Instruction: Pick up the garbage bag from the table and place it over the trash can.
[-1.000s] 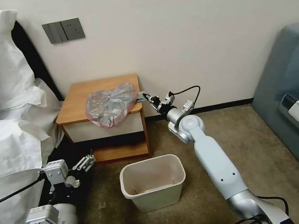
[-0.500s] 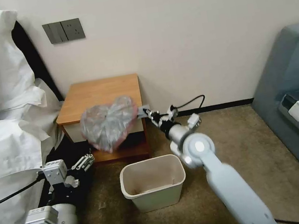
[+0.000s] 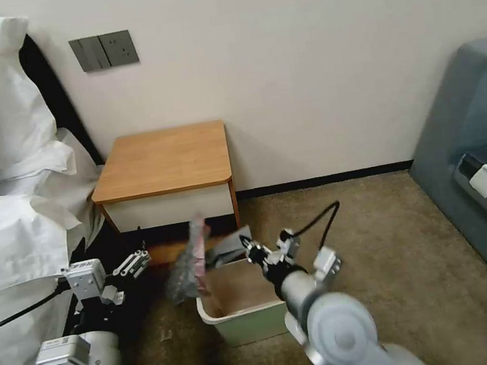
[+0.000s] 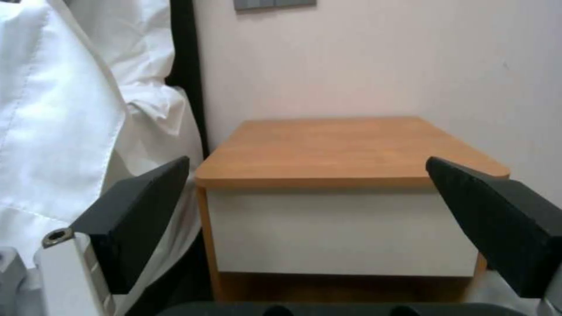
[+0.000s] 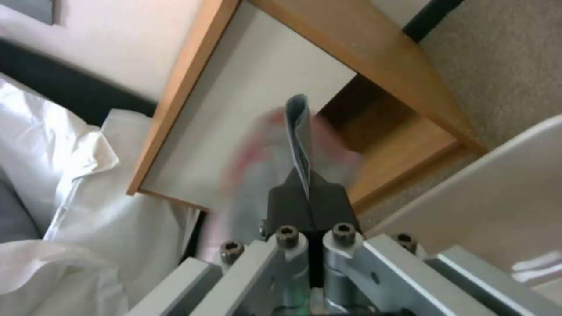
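Both your grippers showed: right gripper (image 3: pixel 244 244) pinched bag (image 3: pixel 189 262) over bin (image 3: pixel 247 322); left gripper (image 3: pixel 139 260) spread wide, idle.

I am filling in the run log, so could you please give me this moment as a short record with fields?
Setting: bedroom corner, bed on the robot's left, carpet floor
Garbage bag: off the nightstand, hanging bunched over the bin's left rim
Right claw: shut on the bag's edge, above the trash can
Left claw: open, holding nothing, low beside the bed, facing the nightstand
Nightstand: wooden top bare
Task state: bag lifted, not yet spread over the bin
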Controlling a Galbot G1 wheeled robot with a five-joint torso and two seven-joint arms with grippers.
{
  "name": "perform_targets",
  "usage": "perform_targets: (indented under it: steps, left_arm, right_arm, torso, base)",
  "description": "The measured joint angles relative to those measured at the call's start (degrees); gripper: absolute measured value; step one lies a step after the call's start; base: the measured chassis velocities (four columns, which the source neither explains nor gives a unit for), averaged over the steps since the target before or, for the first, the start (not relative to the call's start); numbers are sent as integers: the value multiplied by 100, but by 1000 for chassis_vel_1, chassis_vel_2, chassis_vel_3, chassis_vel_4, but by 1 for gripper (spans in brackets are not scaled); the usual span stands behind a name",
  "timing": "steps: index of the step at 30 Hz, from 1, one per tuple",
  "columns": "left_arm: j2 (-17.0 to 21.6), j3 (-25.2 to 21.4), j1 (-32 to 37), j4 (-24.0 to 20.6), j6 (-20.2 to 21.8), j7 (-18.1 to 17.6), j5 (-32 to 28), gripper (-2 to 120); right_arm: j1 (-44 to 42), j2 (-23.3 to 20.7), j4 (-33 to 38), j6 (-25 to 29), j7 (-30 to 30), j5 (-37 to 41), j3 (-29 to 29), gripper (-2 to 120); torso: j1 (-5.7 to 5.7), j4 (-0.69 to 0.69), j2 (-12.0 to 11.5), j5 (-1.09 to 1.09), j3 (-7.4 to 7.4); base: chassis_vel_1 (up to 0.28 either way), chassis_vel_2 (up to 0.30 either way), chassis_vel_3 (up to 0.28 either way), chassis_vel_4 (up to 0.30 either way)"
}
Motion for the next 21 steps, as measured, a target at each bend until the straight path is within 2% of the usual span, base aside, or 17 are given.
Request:
perform_targets:
  steps: [9, 13, 17, 21]
  left_arm:
    - [-79, 46, 35, 45, -63, 9, 38, 100]
    - [-98, 31, 47, 70, -97, 41, 97, 100]
    - [-136, 30, 52, 82, -141, 85, 169, 100]
    - [-178, 42, 61, 113, -175, 92, 186, 100]
  right_arm:
    - [-245, -208, 810, -215, 221, 243, -90, 0]
    - [-149, -149, 1081, -361, 447, 508, -154, 0]
    - [-82, -122, 1041, -391, 640, 384, -194, 0]
    - [-367, -182, 738, -389, 388, -208, -155, 0]
  torso:
    - [0, 0, 0, -1, 0]
    - [0, 0, 0, -1, 0]
    - [0, 1, 0, -1, 0]
    - [0, 0, 0, 0, 1]
  base:
    - [0, 0, 0, 0]
    - [0, 0, 0, 0]
    - [0, 0, 0, 0]
    - [0, 0, 0, 0]
